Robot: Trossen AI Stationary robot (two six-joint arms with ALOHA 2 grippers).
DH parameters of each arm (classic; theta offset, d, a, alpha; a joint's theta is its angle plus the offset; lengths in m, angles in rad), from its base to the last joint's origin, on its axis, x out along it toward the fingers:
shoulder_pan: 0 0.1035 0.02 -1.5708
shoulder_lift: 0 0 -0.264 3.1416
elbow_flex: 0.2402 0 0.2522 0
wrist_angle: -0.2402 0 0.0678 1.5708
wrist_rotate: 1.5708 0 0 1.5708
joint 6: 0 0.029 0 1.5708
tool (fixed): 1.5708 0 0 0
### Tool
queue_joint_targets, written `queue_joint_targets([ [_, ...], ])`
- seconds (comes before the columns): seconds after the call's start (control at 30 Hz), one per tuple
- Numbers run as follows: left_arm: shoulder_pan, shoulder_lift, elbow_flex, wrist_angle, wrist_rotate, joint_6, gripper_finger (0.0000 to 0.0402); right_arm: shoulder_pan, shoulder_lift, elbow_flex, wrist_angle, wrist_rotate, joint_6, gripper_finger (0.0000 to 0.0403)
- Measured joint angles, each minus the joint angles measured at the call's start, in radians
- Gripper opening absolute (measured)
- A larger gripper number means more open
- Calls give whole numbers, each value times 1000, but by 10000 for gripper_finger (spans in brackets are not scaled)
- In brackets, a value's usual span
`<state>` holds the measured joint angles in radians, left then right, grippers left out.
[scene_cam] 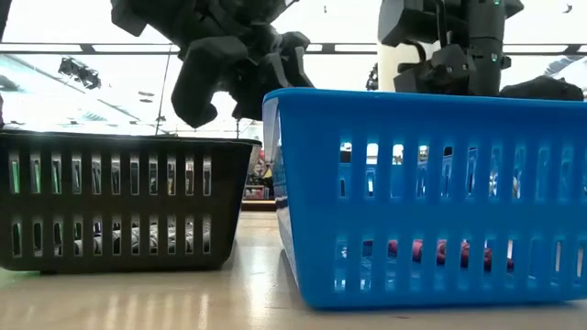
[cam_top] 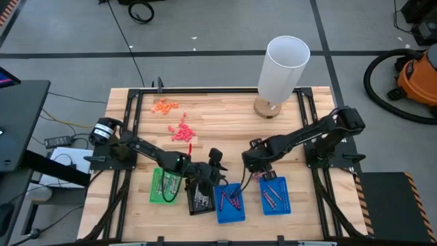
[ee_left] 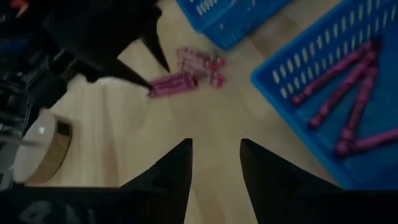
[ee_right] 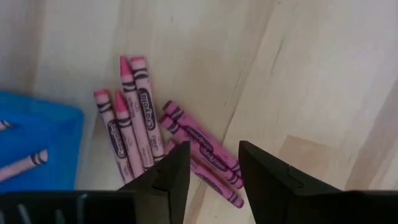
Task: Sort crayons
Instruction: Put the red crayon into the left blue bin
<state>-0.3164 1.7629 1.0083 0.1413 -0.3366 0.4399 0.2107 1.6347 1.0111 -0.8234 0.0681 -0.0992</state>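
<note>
Fingers [ee_right: 168, 180] of the right gripper [ee_right: 214, 171] stand parted and empty over loose magenta crayons [ee_right: 146, 134] on the worktop [ee_right: 298, 74] beside a blue tray [ee_right: 37, 143], the left gripper [ee_left: 216, 163] likewise open, empty.

A pale wooden table [cam_top: 225, 130] carries everything. Along its near edge four small trays sit in a row: green [cam_top: 159, 186], black [cam_top: 199, 198], and two blue ones [cam_top: 230, 203] [cam_top: 275, 195], the blue pair holding magenta crayons. Loose magenta crayons [ee_right: 149, 140] lie in a small heap on the bare wood just beside the blue trays. Farther back on the left, a scatter of red pieces [cam_top: 181, 132] and a smaller cluster of orange pieces [cam_top: 164, 105] rest on the boards. Near the far edge stands a tall white cylinder [cam_top: 282, 68] on a round wooden base [cam_top: 267, 108]
</note>
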Motion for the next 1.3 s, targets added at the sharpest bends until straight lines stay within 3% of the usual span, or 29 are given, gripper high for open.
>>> queue_joint_targets([
  [0.4,-19,-38,-1,-93,-33,-48,143,-35,101,11,-6,-10,-199,142],
  [0.97,-24,-38,-1,-105,-32,-79,143,-81,130,10,14,36,-298,140],
  [1.3,-25,-38,-1,-108,-31,-97,143,-123,131,4,66,-8,-362,119],
])
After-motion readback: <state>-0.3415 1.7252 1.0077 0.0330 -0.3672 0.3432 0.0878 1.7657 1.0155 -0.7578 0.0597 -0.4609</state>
